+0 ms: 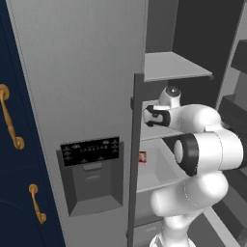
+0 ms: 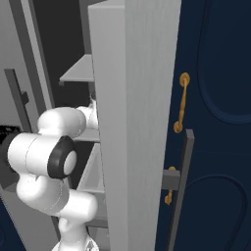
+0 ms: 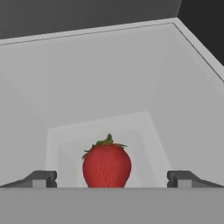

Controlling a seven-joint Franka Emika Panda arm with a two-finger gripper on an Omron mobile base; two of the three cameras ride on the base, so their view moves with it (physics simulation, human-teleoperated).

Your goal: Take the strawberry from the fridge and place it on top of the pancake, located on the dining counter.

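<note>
the fingers stand spread wide in the hand view, one dark tip low at the left and the other low at the right, with the strawberry between them and touching neither. the strawberry is bright red with a small green leafy cap on top, and it sits upright on the pale grey floor of a bin whose side walls rise around it; a darker band shows beyond the bin's far rim

in the left base view the white arm bends up from the lower right and reaches into the open fridge, its wrist level with a grey shelf that juts out above it. the hand itself is behind the long dark edge of the fridge door, so the fingers cannot be made out there. a black-panelled dispenser is set into the grey door at the left, and a small red-and-white packet sits just beside the door edge, near a pale bin below the arm. navy cabinets with brass handles fill the far left

in the right base view the arm's white links and a dark joint sit at the lower left, reaching in behind the open grey fridge door, with navy cabinet fronts and brass handles to the right
</note>
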